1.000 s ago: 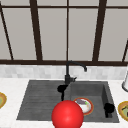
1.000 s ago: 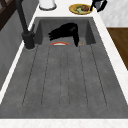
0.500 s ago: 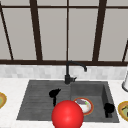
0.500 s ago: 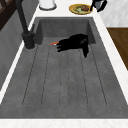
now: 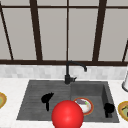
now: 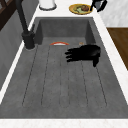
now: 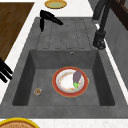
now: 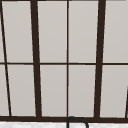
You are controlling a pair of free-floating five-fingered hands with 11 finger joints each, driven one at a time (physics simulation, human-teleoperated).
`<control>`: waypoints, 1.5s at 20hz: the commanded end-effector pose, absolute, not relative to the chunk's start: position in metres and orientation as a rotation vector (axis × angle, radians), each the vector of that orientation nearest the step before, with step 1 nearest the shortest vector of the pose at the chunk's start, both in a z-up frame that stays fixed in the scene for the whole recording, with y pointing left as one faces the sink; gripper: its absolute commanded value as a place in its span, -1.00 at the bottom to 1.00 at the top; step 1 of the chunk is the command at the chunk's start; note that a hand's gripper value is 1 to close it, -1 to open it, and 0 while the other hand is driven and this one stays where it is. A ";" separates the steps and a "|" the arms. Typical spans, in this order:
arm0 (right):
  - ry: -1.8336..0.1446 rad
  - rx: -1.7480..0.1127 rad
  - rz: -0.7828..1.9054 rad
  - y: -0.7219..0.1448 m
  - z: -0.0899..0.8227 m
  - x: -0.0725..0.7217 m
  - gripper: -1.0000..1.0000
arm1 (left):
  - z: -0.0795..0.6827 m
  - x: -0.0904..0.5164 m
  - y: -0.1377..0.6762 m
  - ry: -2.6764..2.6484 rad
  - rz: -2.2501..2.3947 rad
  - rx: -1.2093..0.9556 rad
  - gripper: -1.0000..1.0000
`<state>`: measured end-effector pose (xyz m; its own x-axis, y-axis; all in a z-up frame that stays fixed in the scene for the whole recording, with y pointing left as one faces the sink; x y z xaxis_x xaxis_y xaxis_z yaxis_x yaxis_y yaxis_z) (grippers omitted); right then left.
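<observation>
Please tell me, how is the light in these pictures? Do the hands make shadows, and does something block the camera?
Front view: flat, even light; a red ball close to the camera covers part of the plate. Left side view: the left hand hovers over the sink's drainboard with no clear shadow beneath. Right side view: the basin walls are much darker than its floor.

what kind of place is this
Most likely a kitchen, rendered in a simulator: a dark sink with a black tap under a window, and a plate with food scraps in the basin.

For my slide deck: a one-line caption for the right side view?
Red-rimmed plate in the sink basin, left hand over the drainboard, faucet behind.
</observation>
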<state>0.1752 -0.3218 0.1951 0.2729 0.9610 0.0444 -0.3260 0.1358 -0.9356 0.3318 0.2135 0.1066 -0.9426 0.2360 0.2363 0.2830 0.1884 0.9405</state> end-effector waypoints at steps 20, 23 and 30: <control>-0.809 -1.002 1.097 -0.322 0.195 0.175 0.00 | 0.161 0.264 0.298 -2.323 -1.944 -0.518 -1.00; -0.809 -1.002 1.097 -0.322 0.195 0.175 0.00 | 0.162 0.238 0.309 -2.324 -1.926 -0.530 -1.00; -0.809 -1.002 1.097 -0.322 0.195 0.175 0.00 | 0.185 0.191 0.332 -2.292 -1.900 -0.568 -1.00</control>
